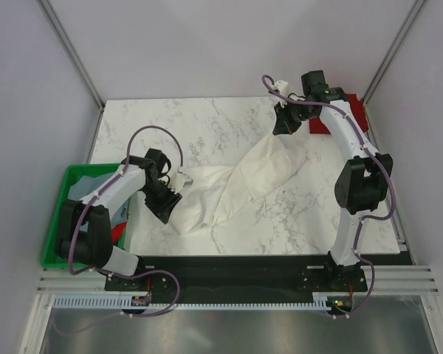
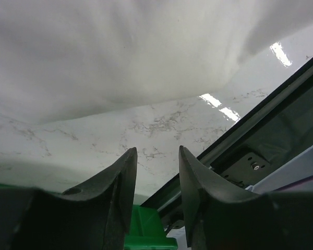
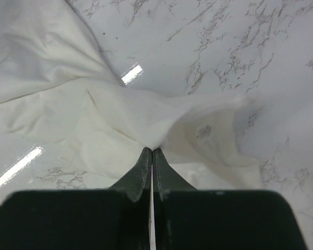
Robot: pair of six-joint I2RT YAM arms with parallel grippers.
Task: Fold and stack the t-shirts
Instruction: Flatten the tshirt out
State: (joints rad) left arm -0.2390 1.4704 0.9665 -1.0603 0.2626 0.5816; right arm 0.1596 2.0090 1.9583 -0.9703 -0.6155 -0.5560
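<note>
A large white t-shirt (image 1: 258, 173) lies stretched in a diagonal band across the marble table, from near my left gripper up to my right one. My right gripper (image 1: 284, 127) hangs above the far right of the table, shut on a pinched fold of that white t-shirt (image 3: 52, 78), which drapes down from the right gripper (image 3: 152, 150). My left gripper (image 1: 166, 203) is low at the shirt's near left end. Seen from its wrist, the left gripper (image 2: 156, 151) is open with nothing between its fingers, and the white t-shirt (image 2: 120, 52) lies just beyond them. A dark red t-shirt (image 1: 354, 118) sits at the back right, partly behind the right arm.
A green crate (image 1: 59, 214) stands off the table's left edge, with grey-blue cloth (image 1: 80, 190) and a bit of bright red cloth (image 1: 118, 232) inside. Its corner (image 2: 146, 229) shows under the left fingers. A black base rail (image 1: 236, 265) runs along the near edge. Grey walls close in three sides.
</note>
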